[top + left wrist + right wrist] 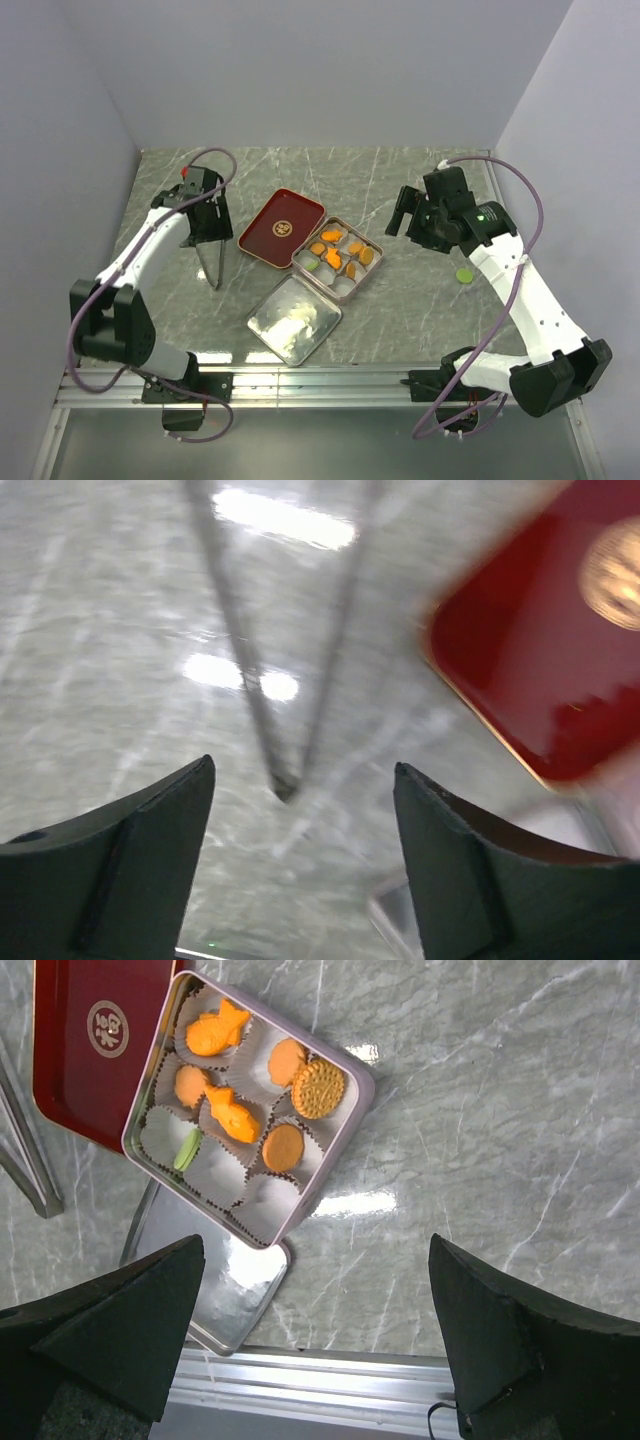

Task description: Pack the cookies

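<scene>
Tabletop as seen from above: an open tin [368, 1090] sat at the centre of the frame on the marble table [420, 180]. The cookies [232, 1115] lay inside it in white paper cups [262, 1200]. The right wrist view showed two orange fish shapes, three orange rounds, one browner patterned round and one green piece at the tin's left side. A separate green cookie [464, 274] lay on the table at right of centre, close beside the right arm and well apart from the tin.

A red lid [282, 228] lay just up and left of the tin, touching or nearly touching it; which could not be told. A silver lid [294, 320] lay just below the tin.

Metal tongs [212, 262] lay on the table left of centre.

The left gripper [302, 765] hung above the tongs with its jaws spread and nothing between them. That view was blurred.

The right gripper [315, 1245] hung right of the tin, jaws fully wide and empty.
</scene>
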### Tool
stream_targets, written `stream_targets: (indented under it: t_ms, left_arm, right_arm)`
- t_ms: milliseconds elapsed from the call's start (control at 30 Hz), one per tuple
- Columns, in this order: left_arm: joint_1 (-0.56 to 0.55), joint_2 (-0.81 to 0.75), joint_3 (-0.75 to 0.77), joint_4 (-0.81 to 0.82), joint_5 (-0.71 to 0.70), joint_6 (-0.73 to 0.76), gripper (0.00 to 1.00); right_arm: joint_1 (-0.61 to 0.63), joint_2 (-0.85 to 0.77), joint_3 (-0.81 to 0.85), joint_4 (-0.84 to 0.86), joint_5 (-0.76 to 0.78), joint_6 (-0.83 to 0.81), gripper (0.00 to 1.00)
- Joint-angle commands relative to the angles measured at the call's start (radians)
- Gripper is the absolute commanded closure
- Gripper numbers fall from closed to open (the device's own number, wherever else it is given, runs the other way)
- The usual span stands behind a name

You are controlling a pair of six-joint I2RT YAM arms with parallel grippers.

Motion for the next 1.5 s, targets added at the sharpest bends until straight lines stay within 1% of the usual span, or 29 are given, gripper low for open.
stream_targets:
  t_ms: [0, 67, 100, 133, 200, 267, 300, 400, 433, 500, 733, 767, 867, 933, 967, 1000, 1033, 1067, 1133, 1167, 1233, 1267, 1300, 1333, 1467]
  left_arm:
    - [-0.08, -0.128, -0.035, 0.037, 0.14, -0.016, 0.23]
    - [-0.131, -0.177, -0.101, 0.07, 0.2, -0.016, 0.25]
    - [-0.186, -0.189, -0.124, 0.096, 0.212, -0.023, 0.26]
    - [-0.209, -0.2, -0.168, 0.116, 0.235, -0.03, 0.28]
    - [-0.27, -0.225, -0.21, 0.142, 0.277, -0.048, 0.31]
    - [-0.297, -0.237, -0.27, 0.187, 0.31, -0.066, 0.33]
    - [-0.318, -0.235, -0.305, 0.204, 0.321, -0.08, 0.37]
    - [-0.346, -0.199, -0.345, 0.233, 0.315, -0.097, 0.45]
    - [-0.352, -0.173, -0.35, 0.251, 0.315, -0.096, 0.46]
    - [-0.378, -0.143, -0.348, 0.259, 0.297, -0.094, 0.47]
    - [-0.407, 0.028, -0.31, 0.253, 0.268, -0.069, 0.52]
    - [-0.407, 0.042, -0.307, 0.25, 0.239, -0.068, 0.53]
    - [-0.412, 0.082, -0.301, 0.241, 0.206, -0.065, 0.58]
    - [-0.412, 0.1, -0.307, 0.247, 0.209, -0.06, 0.61]
    - [-0.412, 0.105, -0.307, 0.247, 0.209, -0.06, 0.67]
    - [-0.412, 0.11, -0.308, 0.245, 0.212, -0.057, 0.7]
    - [-0.413, 0.113, -0.308, 0.245, 0.212, -0.057, 0.73]
    - [-0.413, 0.111, -0.311, 0.247, 0.214, -0.057, 0.78]
    - [-0.413, 0.101, -0.311, 0.236, 0.214, -0.054, 0.83]
    - [-0.415, 0.094, -0.31, 0.229, 0.208, -0.054, 0.87]
    - [-0.415, 0.067, -0.305, 0.209, 0.203, -0.051, 0.91]
    - [-0.415, 0.056, -0.302, 0.198, 0.199, -0.05, 0.96]
    - [-0.415, 0.047, -0.293, 0.184, 0.183, -0.053, 0.98]
    - [-0.415, 0.024, -0.285, 0.176, 0.182, -0.051, 0.99]
    - [-0.415, -0.031, -0.233, 0.098, 0.163, -0.037, 1.0]
  right_arm:
    - [0.001, -0.039, -0.005, 0.001, 0.019, 0.013, 0.0]
    - [0.003, -0.047, -0.012, 0.0, 0.018, 0.018, 0.0]
    - [0.003, -0.048, -0.015, 0.0, 0.018, 0.018, 0.0]
    - [0.003, -0.056, -0.018, 0.0, 0.016, 0.019, 0.0]
    - [0.003, -0.062, -0.029, -0.007, 0.013, 0.023, 0.0]
    - [0.003, -0.079, -0.044, -0.007, 0.012, 0.026, 0.0]
    - [0.003, -0.083, -0.049, -0.008, 0.012, 0.027, 0.0]
    - [-0.001, -0.109, -0.066, -0.016, 0.015, 0.032, 0.0]
    - [0.002, -0.114, -0.074, -0.019, 0.016, 0.032, 0.0]
    - [0.001, -0.131, -0.078, -0.023, 0.021, 0.035, 0.0]
    - [0.001, -0.16, -0.089, -0.045, 0.039, 0.033, 0.0]
    - [0.003, -0.162, -0.091, -0.046, 0.041, 0.032, 0.0]
    - [0.001, -0.169, -0.095, -0.051, 0.047, 0.032, 0.0]
    - [-0.001, -0.172, -0.101, -0.05, 0.048, 0.033, 0.0]
    - [-0.002, -0.176, -0.101, -0.051, 0.048, 0.033, 0.0]
    - [-0.004, -0.176, -0.104, -0.051, 0.05, 0.033, 0.0]
    - [-0.004, -0.174, -0.104, -0.051, 0.05, 0.033, 0.0]
    - [-0.004, -0.177, -0.106, -0.05, 0.051, 0.035, 0.0]
    - [-0.007, -0.179, -0.111, -0.048, 0.05, 0.036, 0.0]
    - [-0.005, -0.179, -0.112, -0.048, 0.05, 0.038, 0.0]
    - [-0.008, -0.18, -0.114, -0.046, 0.05, 0.039, 0.0]
    - [-0.01, -0.18, -0.114, -0.045, 0.05, 0.039, 0.0]
    - [-0.01, -0.18, -0.115, -0.043, 0.051, 0.041, 0.0]
    - [-0.01, -0.18, -0.117, -0.042, 0.051, 0.039, 0.0]
    - [-0.01, -0.177, -0.111, -0.039, 0.05, 0.042, 0.0]
